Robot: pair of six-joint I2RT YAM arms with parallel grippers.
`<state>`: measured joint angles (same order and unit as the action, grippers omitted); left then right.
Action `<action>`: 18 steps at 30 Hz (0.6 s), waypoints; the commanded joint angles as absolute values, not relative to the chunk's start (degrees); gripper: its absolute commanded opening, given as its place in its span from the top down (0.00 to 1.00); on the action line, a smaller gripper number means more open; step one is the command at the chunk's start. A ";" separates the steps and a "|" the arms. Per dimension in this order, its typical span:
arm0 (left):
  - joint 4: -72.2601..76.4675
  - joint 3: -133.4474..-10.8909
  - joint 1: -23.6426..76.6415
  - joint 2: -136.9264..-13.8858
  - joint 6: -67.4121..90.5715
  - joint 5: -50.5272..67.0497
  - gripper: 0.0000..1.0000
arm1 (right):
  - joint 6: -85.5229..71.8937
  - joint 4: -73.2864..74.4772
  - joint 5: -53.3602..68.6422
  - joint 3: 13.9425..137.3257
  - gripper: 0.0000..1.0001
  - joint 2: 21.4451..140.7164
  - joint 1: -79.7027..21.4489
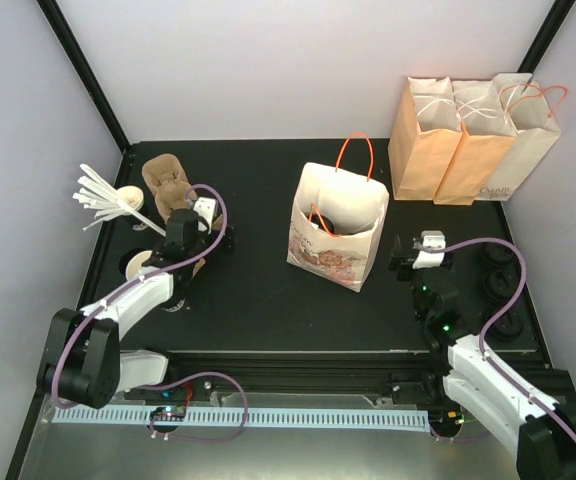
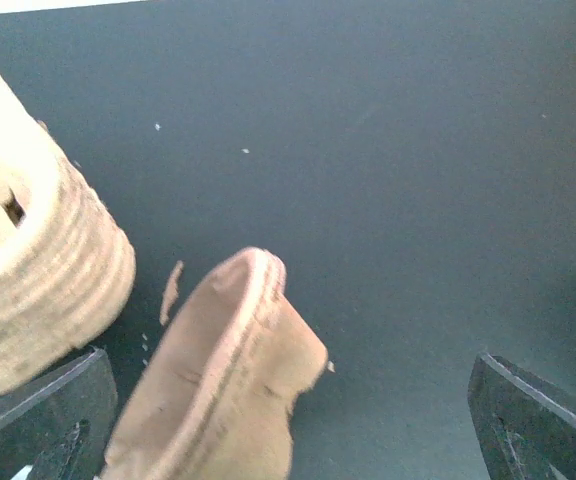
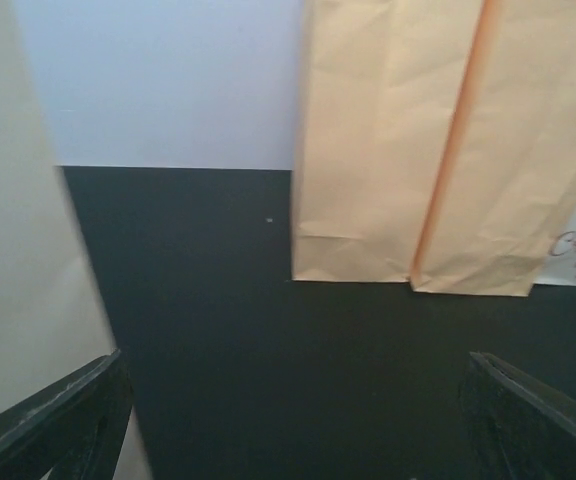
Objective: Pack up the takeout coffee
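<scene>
While left fingers [image 2: 38, 420] and right fingers [image 3: 48, 420] gape empty, the printed bag [image 1: 330, 256] stands open.

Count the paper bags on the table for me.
4. An open printed bag stands mid-table. The left bag, middle bag and right bag stand in a row at the back right. Others may hide behind them.

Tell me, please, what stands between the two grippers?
An open white printed bag with orange handles, between left gripper and right gripper, shown in the top view.
</scene>
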<state>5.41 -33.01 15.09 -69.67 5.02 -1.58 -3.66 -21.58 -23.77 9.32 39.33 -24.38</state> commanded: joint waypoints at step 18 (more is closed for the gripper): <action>34.31 -27.28 10.31 -77.61 -10.73 -7.98 0.01 | 1.88 -68.46 -9.13 11.70 0.13 80.82 -4.62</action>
<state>25.85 -28.69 10.85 -77.54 -7.11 -4.97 0.86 -52.10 -12.16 11.57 73.23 -6.50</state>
